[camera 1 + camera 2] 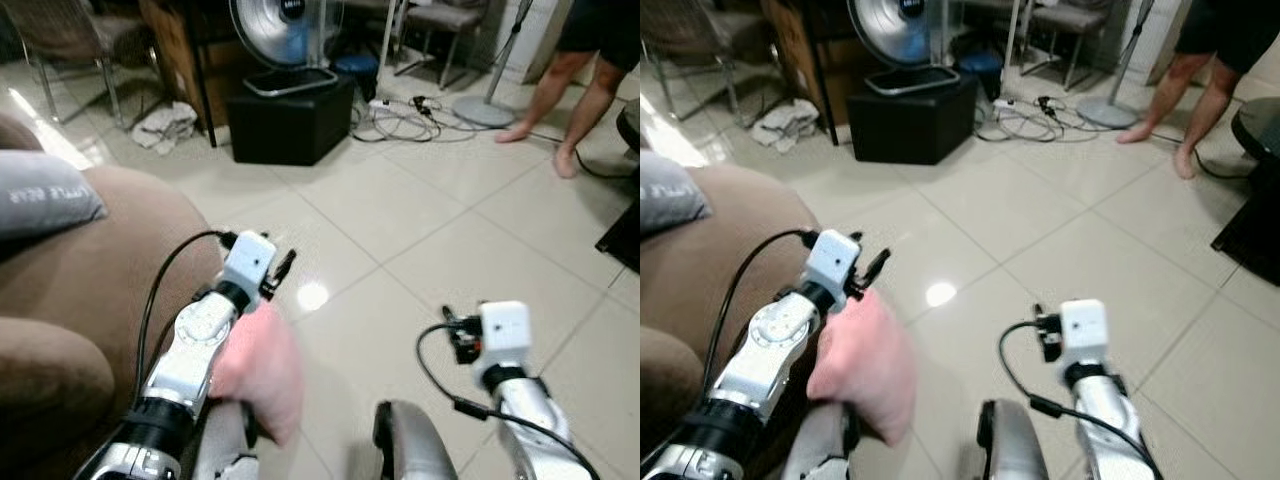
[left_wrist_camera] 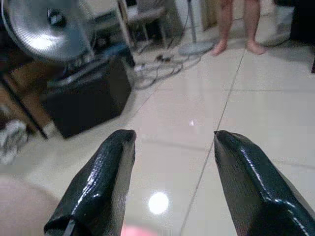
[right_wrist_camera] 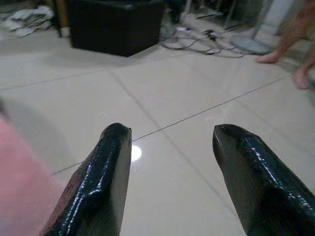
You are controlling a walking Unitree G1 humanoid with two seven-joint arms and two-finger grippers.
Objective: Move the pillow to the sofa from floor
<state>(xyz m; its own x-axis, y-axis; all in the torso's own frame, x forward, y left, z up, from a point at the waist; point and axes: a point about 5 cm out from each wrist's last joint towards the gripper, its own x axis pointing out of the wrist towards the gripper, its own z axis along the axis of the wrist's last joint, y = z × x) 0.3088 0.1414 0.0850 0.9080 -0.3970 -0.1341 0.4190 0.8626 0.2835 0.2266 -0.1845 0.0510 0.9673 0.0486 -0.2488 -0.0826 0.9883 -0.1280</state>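
A pink pillow [image 1: 262, 372] sits low between my two arms, on the floor against the brown sofa, below my left arm. My left gripper [image 2: 172, 135] reaches just past the pillow's top, beside the brown sofa [image 1: 95, 275], open with only floor between its fingers [image 2: 106, 172]. My right gripper [image 3: 172, 129] is open over the tiled floor to the pillow's right, and the pillow [image 3: 19, 191] shows as a pink blur at that view's edge. A grey pillow [image 1: 40, 195] lies on the sofa.
A black box [image 1: 290, 118] carrying a fan stands ahead, with cables [image 1: 400, 120] and a fan-stand base [image 1: 483, 110] beyond it. A person's bare legs [image 1: 570, 90] stand at the far right. A cloth [image 1: 165, 125] lies on the floor; dark furniture [image 1: 625, 235] at the right edge.
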